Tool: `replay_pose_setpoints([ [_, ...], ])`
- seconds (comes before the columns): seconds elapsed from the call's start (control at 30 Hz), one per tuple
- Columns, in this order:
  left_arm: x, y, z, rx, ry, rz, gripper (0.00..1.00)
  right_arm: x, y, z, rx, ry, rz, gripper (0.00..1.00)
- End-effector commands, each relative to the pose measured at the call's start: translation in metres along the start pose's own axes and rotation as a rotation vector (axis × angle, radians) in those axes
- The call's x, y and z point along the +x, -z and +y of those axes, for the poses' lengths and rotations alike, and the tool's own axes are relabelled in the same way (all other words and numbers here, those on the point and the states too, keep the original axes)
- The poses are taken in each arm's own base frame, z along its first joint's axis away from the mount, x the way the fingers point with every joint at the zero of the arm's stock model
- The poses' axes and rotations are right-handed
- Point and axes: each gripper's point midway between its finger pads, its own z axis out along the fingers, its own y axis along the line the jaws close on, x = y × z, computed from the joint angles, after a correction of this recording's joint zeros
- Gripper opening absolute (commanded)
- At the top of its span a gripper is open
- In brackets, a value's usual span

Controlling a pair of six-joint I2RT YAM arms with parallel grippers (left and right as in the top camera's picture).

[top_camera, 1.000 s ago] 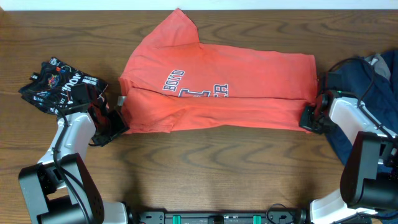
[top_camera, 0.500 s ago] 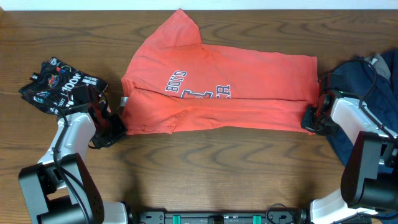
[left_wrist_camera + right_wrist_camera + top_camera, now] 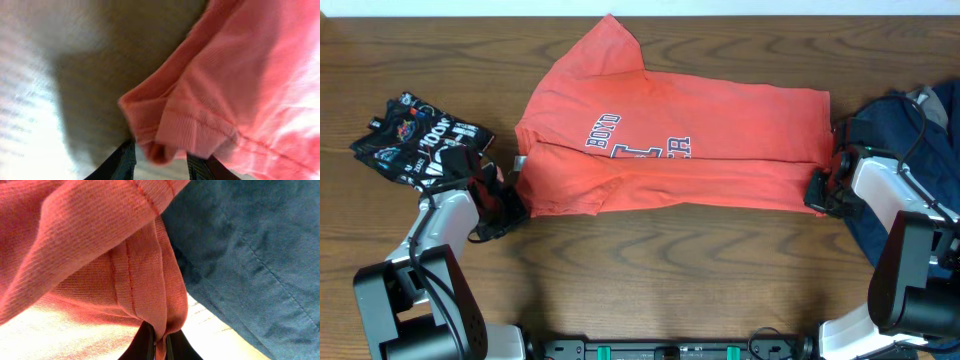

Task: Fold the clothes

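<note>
The orange-red T-shirt [image 3: 670,150] lies flat across the table's middle, with its lower edge folded up and its chest lettering showing. At the shirt's lower-left corner is my left gripper [image 3: 510,205]. In the left wrist view its jaws [image 3: 161,151] stand apart, with a rolled hem corner [image 3: 165,135] lying loose between them. My right gripper [image 3: 817,190] sits at the lower-right corner, shut on a pinched fold of the orange hem [image 3: 150,290]. A black printed garment [image 3: 415,140] lies at the far left. A navy garment [image 3: 910,150] lies at the far right.
The navy cloth [image 3: 250,245] lies right beside the held hem in the right wrist view. Bare wooden table [image 3: 670,270] runs along the front, between the arm bases. The table's back edge passes just behind the shirt's sleeve [image 3: 610,40].
The left arm has shifted slightly down and right at the shirt's lower-left corner. The shirt's left edge has settled a little. The right gripper has kept its hold and place.
</note>
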Motion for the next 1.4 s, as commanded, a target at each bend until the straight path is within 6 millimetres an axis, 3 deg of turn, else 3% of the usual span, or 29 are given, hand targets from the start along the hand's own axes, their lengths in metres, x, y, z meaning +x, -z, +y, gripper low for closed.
replay_pose_setpoints([
  [0.0,0.003,-0.003,-0.011,0.041,-0.061,0.009,0.36,0.011,-0.010,-0.016,0.065,-0.022,0.033,0.06],
  [0.17,0.000,-0.004,-0.013,0.025,-0.091,-0.010,0.36,0.011,-0.010,-0.016,0.065,-0.022,0.032,0.06],
  [0.27,-0.002,-0.004,-0.005,-0.020,-0.092,-0.020,0.06,0.011,-0.010,-0.017,0.066,-0.022,0.033,0.06],
  [0.47,0.003,0.000,-0.001,-0.047,-0.080,0.009,0.06,0.011,-0.010,-0.017,0.066,-0.021,0.033,0.06],
  [0.7,0.005,0.023,0.043,-0.330,-0.011,0.020,0.06,0.012,-0.010,-0.019,0.072,-0.023,0.039,0.05],
  [0.87,0.021,0.026,0.048,-0.354,0.020,0.081,0.06,0.018,-0.010,-0.020,0.077,0.000,0.061,0.05],
  [0.97,0.036,0.035,0.066,-0.466,0.098,0.117,0.06,0.029,-0.008,-0.022,0.079,0.034,0.108,0.04],
  [1.07,0.046,0.045,0.079,-0.553,0.162,0.137,0.06,0.052,-0.005,-0.024,0.079,0.036,0.206,0.04],
  [1.17,0.051,0.047,0.083,-0.561,0.208,0.151,0.06,0.067,-0.001,-0.027,0.092,-0.001,0.270,0.04],
  [1.3,0.056,0.048,0.085,-0.549,0.238,0.172,0.06,0.063,-0.001,-0.019,0.044,0.014,0.260,0.07],
  [1.37,0.061,0.050,0.078,-0.512,0.233,0.211,0.12,0.055,0.003,-0.013,0.015,0.020,0.245,0.09],
])
